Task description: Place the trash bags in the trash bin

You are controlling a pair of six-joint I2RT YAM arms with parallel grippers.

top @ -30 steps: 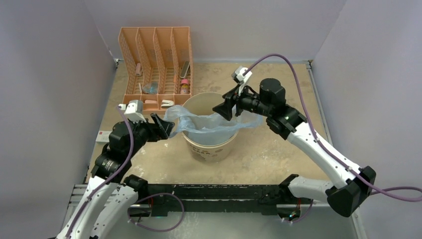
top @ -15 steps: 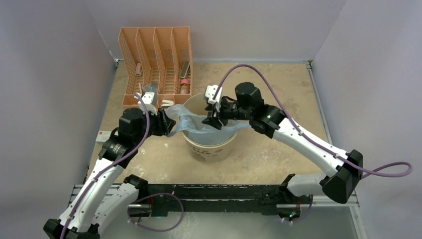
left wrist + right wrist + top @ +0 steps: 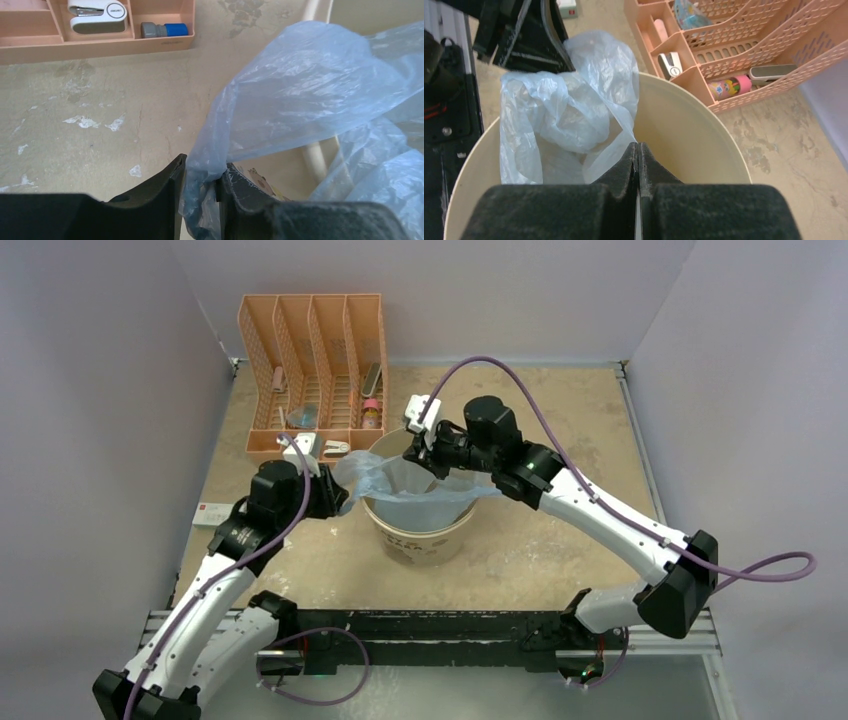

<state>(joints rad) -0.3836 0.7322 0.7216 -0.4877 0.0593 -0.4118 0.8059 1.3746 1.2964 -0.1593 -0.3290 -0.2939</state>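
A light-blue trash bag [image 3: 400, 480] lies draped over and into the cream trash bin [image 3: 425, 540] at the table's middle. My left gripper [image 3: 335, 495] sits just left of the bin. In the left wrist view its jaws [image 3: 202, 175] are partly closed around a bunched fold of the bag [image 3: 310, 90], beside the bin's rim [image 3: 317, 150]. My right gripper [image 3: 425, 455] hangs over the bin's far side. In the right wrist view it [image 3: 637, 147] is shut, with a thin edge of the bag [image 3: 569, 115] running into its tips above the bin's inner wall [image 3: 689, 135].
An orange mesh file organizer [image 3: 312, 370] with a stapler [image 3: 97, 11] and small items stands at the back left, close behind the bin. A small white box [image 3: 207, 515] lies at the table's left edge. Grey walls enclose three sides.
The right gripper moved left over the bin's mouth and closed. The left gripper moved down toward the bin's left side and partly closed around the bag.
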